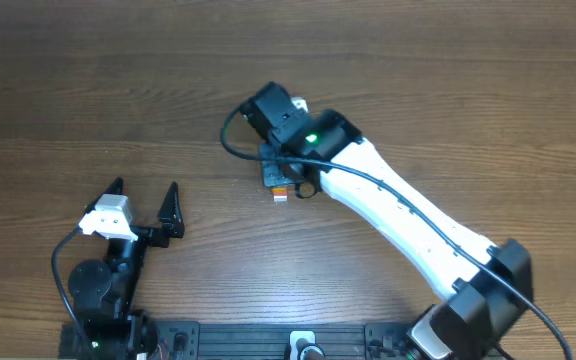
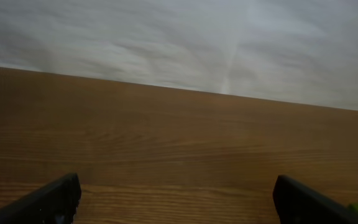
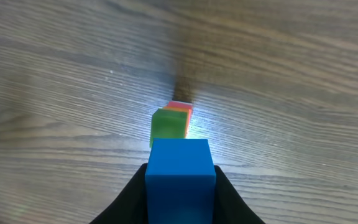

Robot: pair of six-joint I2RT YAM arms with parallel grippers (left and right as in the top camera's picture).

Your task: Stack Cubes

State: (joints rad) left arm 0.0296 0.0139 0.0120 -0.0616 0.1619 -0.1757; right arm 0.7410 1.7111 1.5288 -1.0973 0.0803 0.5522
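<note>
Firmly, outstretched right tool (image 3: 180, 179) clamps blue cube (image 3: 180, 165) near green cube (image 3: 166, 127).

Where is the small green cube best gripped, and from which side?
By two opposite flat side faces of the small green cube, coming straight down from above: its top face is bare. An orange cube hugs one edge, beside or beneath I cannot tell, so choose faces clear of it.

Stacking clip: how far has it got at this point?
Done: a green cube already sits on an orange cube. In hand: the right tool grips a blue cube, held close to those two. Left: set the blue cube on the green cube and release. The left tool rests open, apart.
</note>
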